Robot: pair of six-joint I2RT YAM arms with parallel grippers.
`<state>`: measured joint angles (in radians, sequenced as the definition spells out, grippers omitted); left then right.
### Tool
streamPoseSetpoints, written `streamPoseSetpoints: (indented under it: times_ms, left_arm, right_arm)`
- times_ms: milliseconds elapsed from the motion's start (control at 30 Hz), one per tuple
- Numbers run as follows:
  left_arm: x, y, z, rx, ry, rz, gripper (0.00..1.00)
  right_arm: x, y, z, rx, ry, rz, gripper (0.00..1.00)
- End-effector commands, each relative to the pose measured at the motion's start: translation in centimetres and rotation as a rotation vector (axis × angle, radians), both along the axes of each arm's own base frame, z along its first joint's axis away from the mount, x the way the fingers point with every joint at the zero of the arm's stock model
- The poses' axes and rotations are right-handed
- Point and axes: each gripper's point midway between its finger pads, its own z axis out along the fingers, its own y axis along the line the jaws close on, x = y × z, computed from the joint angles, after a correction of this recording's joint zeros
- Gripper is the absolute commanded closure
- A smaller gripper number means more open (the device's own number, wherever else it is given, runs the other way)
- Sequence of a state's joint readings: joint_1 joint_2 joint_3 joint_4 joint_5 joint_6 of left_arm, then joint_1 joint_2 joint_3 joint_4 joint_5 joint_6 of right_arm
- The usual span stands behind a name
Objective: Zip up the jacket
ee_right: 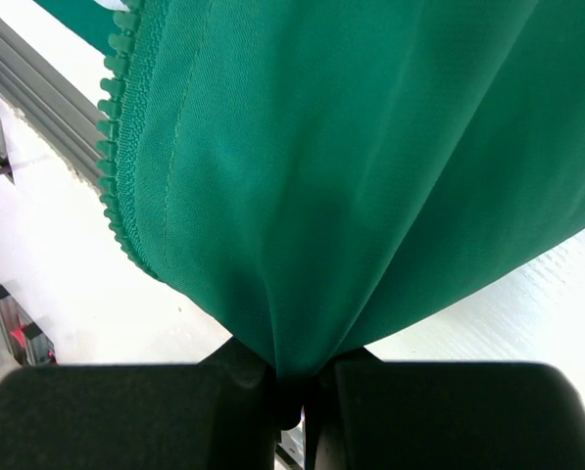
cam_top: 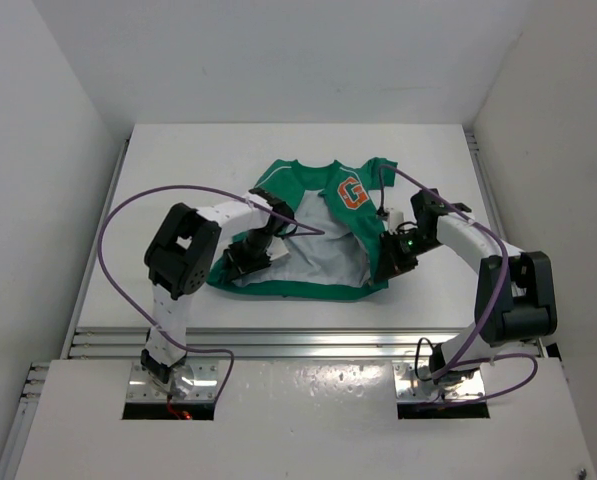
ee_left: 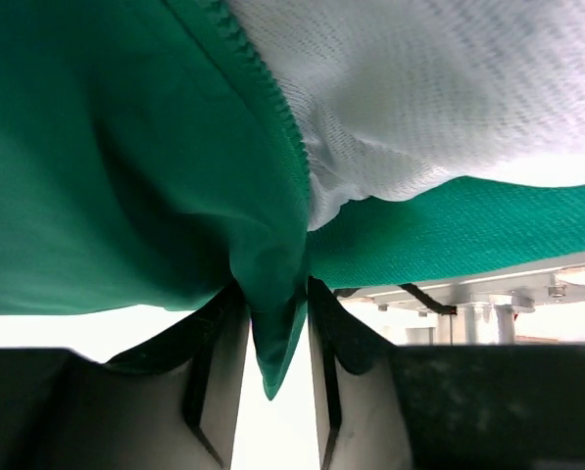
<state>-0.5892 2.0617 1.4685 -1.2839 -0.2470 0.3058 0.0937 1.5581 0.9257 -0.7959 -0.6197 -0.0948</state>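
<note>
The green jacket (cam_top: 323,190) lies open on the white table, its pale grey lining (cam_top: 318,258) facing up and the orange "G" (cam_top: 353,190) on the right front panel. My left gripper (cam_top: 246,258) is closing on a pinched fold of the jacket's left front, near its zipper edge (ee_left: 272,117). In the left wrist view a green point of cloth (ee_left: 275,343) hangs between the fingers. My right gripper (cam_top: 390,256) is shut on the green right front panel (ee_right: 351,196), beside its zipper teeth (ee_right: 111,147).
The aluminium rail (cam_top: 308,342) runs along the table's near edge, just in front of the jacket's hem. White walls stand close on both sides. Purple cables loop over both arms.
</note>
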Motion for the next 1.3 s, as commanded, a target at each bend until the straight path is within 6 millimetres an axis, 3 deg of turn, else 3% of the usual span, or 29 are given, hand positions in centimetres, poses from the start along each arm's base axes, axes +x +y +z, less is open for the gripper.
streamPoseSetpoints:
  times_ms: [0,133,167,267,400,500,533,567,600,633,667,733,767,800,833,900,1067,1200,1233,1267]
  left_arm:
    - [0.2,0.7,0.2,0.017,0.002,-0.001,0.65]
    - [0.5,0.8,0.1,0.012,-0.006,0.009,0.79]
    - [0.7,0.8,0.1,0.014,-0.018,0.006,0.89]
    - [0.8,1.2,0.0,0.006,-0.013,0.029,1.00]
    - [1.3,-1.0,0.8,-0.148,-0.018,0.071,1.00]
    - [4.2,-3.1,3.0,-0.350,-0.131,0.149,1.00]
    - [4.3,-5.2,5.0,-0.531,-0.134,0.180,1.00]
    - [6.3,-5.4,6.4,-0.648,-0.202,0.216,1.00]
    - [6.7,-6.0,7.5,-0.744,-0.232,0.265,1.00]
    - [5.7,-7.4,8.0,-0.896,-0.183,0.296,1.00]
    - [7.5,-7.1,10.7,-1.032,-0.306,0.290,1.00]
    - [7.4,-7.7,12.0,-1.184,-0.348,0.312,1.00]
    - [7.4,-8.0,11.6,-1.277,-0.368,0.304,1.00]
    - [6.8,-8.6,12.8,-1.341,-0.380,0.304,1.00]
    - [6.6,-8.8,12.9,-1.387,-0.374,0.313,1.00]
    - [6.2,-10.1,13.2,-1.498,-0.336,0.305,1.00]
    - [6.1,-12.6,13.5,-1.648,-0.072,0.519,1.00]
    - [8.0,-13.9,16.7,-1.778,-0.128,0.436,1.00]
    - [8.4,-13.9,17.3,-1.801,-0.160,0.452,1.00]
    - [8.5,-14.0,17.1,-1.807,-0.135,0.557,1.00]
  right_arm:
    - [0.4,0.2,0.3,0.024,-0.022,0.014,1.00]
    - [0.6,0.2,0.4,0.028,-0.028,0.014,1.00]
    - [0.5,0.2,0.3,0.028,-0.023,0.012,1.00]
    - [0.6,0.3,0.3,0.031,-0.022,0.013,1.00]
    - [0.6,0.5,0.8,0.046,-0.038,0.010,1.00]
    - [0.9,0.7,1.6,0.068,-0.089,0.004,1.00]
    - [1.0,1.0,1.8,0.087,-0.108,0.008,1.00]
    - [1.1,1.3,2.5,0.105,-0.141,-0.003,1.00]
    - [1.5,1.6,2.9,0.131,-0.171,-0.004,1.00]
    - [1.3,1.9,3.0,0.148,-0.167,-0.015,1.00]
    - [1.3,2.2,3.7,0.176,-0.181,-0.029,1.00]
    - [1.9,2.9,4.8,0.232,-0.205,-0.049,1.00]
    - [1.7,3.4,5.9,0.295,-0.214,-0.042,1.00]
    - [2.5,3.9,6.9,0.330,-0.250,-0.063,1.00]
    - [2.2,4.0,7.0,0.347,-0.260,-0.067,1.00]
    - [3.5,4.9,9.1,0.424,-0.337,-0.083,1.00]
    - [5.2,6.9,11.1,0.567,-0.381,-0.110,1.00]
    - [5.9,8.8,11.2,0.654,-0.302,-0.103,1.00]
    - [6.9,9.1,12.3,0.684,-0.381,-0.078,1.00]
    - [7.2,9.4,12.1,0.695,-0.373,-0.079,1.00]
